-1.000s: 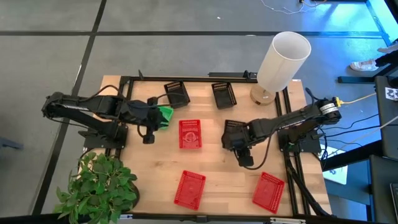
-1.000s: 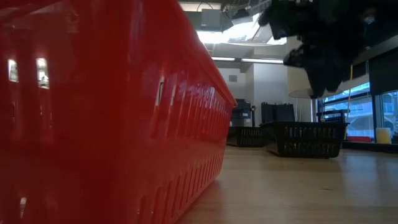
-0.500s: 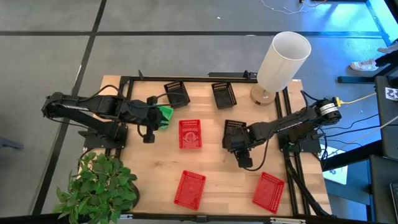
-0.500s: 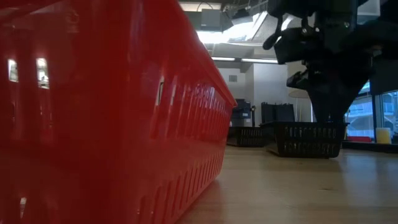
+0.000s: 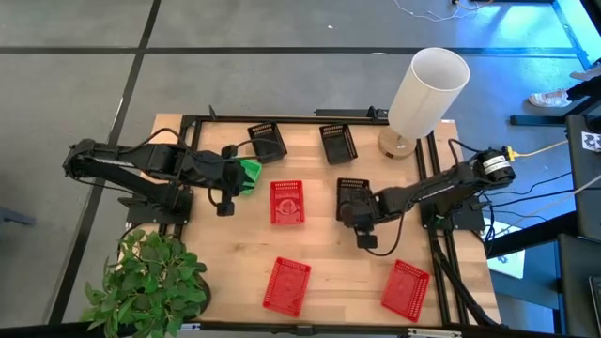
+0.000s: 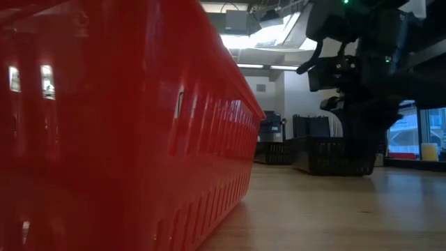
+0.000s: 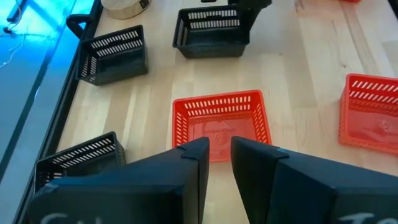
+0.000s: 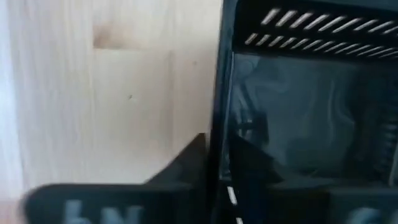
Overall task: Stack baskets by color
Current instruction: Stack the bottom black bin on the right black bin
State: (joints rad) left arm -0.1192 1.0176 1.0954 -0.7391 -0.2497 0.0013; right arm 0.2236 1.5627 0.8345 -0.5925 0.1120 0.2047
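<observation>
Black basket [image 5: 351,198] in right gripper [image 5: 355,220]

Green basket [image 5: 249,175] mostly hidden behind left tool [image 5: 237,178]; near red basket [image 6: 118,125] blurred, cut off by low-view edge.

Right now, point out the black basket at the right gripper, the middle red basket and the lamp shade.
black basket [image 5: 351,196], high view, its floor
middle red basket [image 5: 287,202], high view, its floor
lamp shade [image 5: 427,92], high view, its side wall

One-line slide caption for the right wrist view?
Right claw straddling the side wall of a black basket on the wooden table, one finger inside and one outside.
</observation>
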